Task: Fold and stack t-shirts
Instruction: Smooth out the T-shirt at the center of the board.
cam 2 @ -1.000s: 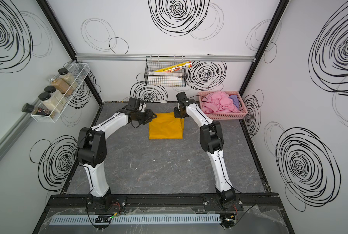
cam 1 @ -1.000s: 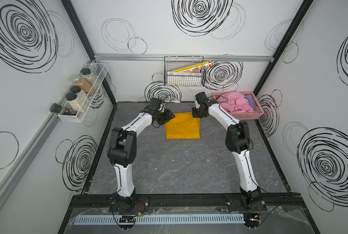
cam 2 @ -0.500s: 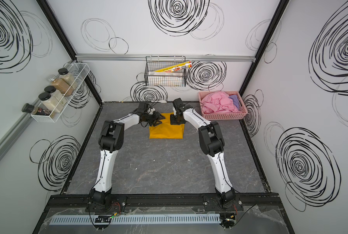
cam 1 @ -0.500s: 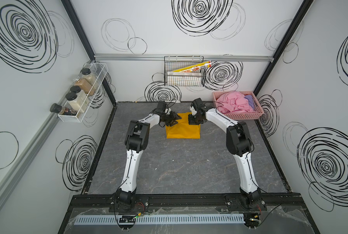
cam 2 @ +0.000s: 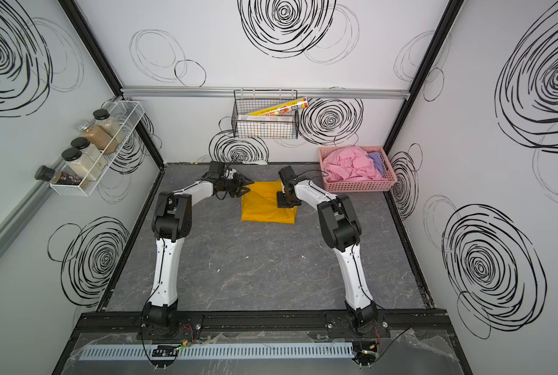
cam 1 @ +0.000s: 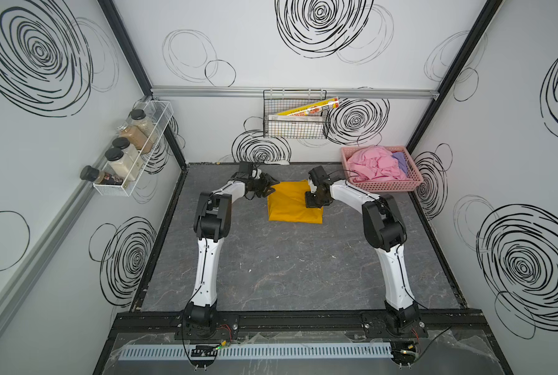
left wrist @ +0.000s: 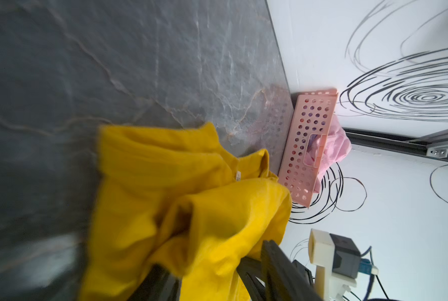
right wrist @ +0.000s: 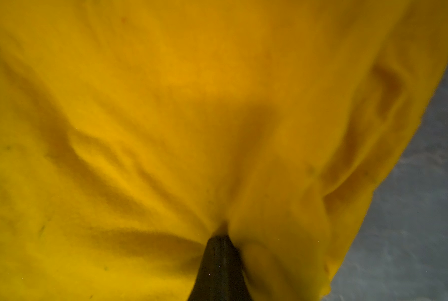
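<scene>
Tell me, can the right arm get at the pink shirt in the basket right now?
Probably not yet: the right gripper is shut on the yellow shirt. Otherwise the basket stands close, nothing between.

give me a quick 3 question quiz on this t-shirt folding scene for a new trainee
1. True or false: the yellow t-shirt is lying in the pink basket.
2. What is the right gripper shut on? A) the yellow t-shirt B) a spice jar C) nothing
3. Which colours of cloth are waiting in the pink basket?

Key
1. False: it lies on the grey table.
2. A: the wrist view shows the cloth pinched at its tip.
3. Pink and lavender: a pink t-shirt and a lavender t-shirt.
</scene>
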